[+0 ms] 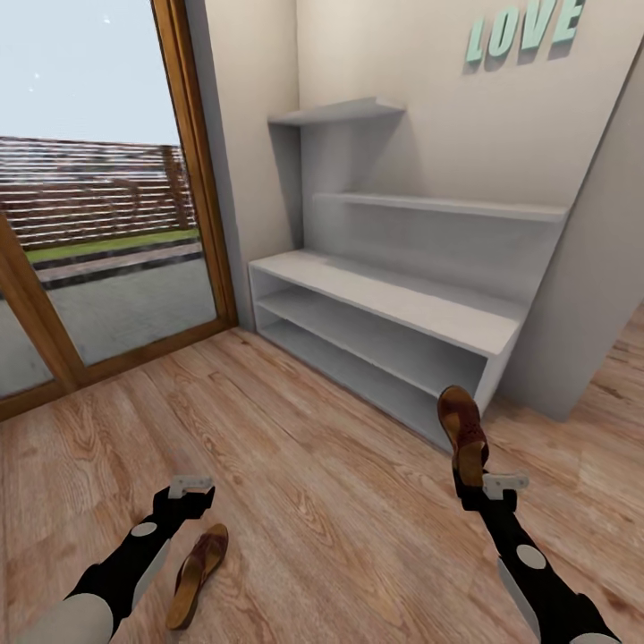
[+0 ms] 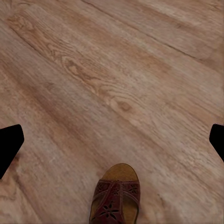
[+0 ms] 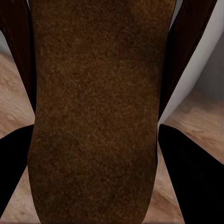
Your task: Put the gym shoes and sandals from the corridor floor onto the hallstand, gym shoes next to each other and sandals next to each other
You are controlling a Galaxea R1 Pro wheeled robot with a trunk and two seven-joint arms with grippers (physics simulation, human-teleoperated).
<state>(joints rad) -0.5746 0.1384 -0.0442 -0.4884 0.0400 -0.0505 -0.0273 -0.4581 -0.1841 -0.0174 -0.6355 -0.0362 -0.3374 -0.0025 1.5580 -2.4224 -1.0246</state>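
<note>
Right tool point(image 1: 471, 487) around upright sandal point(image 1: 461, 431)

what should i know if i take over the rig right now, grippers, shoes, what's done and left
Right gripper: shut on one sandal, held upright in front of the hallstand.
Left gripper: open, empty, above the corridor floor beside the second sandal.
Done: nothing on the rack yet.
Left: shelve the held sandal, put the other beside it, then find both gym shoes and place them together.
</note>
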